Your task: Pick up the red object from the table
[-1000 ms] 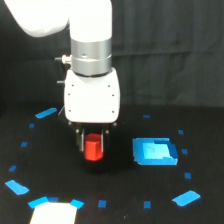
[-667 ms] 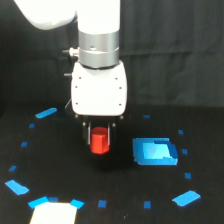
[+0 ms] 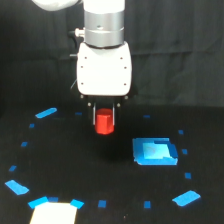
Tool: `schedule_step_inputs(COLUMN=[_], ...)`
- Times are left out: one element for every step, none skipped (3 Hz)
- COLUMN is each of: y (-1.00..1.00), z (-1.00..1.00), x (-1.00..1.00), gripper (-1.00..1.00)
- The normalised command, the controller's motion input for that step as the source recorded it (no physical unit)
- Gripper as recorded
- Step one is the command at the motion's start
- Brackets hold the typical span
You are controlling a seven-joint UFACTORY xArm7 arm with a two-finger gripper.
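The pincer (image 3: 104, 120) hangs below the arm's white housing (image 3: 104, 67) near the middle of the exterior view, its two dark fingers (image 3: 94, 116) pointing straight down and clenched on the red object (image 3: 104, 123), one finger on each side of it. The red object is a small, bright red-orange block with a plain matte surface; its sides read as flat vertical facets, a lighter one on the exterior view's left and a darker one on the right, and its lower end looks slightly rounded in the blur. It is narrower than the white housing above it and fits just between the fingers, with its upper part tucked up under the housing and its lower part showing below the fingertips. It appears to be clear of the table (image 3: 70, 165), with black surface visible beneath it, though the blur makes the gap hard to judge. The table is a wide black surface scattered with small blue tape marks (image 3: 102, 204). A larger blue square patch (image 3: 154, 151) lies on it to the exterior view's right of the block and lower in the frame, well apart from it. A whitish patch (image 3: 54, 213) sits at the table's bottom edge, toward the exterior view's left.
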Motion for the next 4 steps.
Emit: schedule_step_inputs(y=[0.32, 0.12, 0.13, 0.24], z=[0.66, 1.00, 0.73, 0.78], x=[-0.28, -0.19, 0.01, 0.06], gripper=[-1.00, -0.71, -1.00, -0.89])
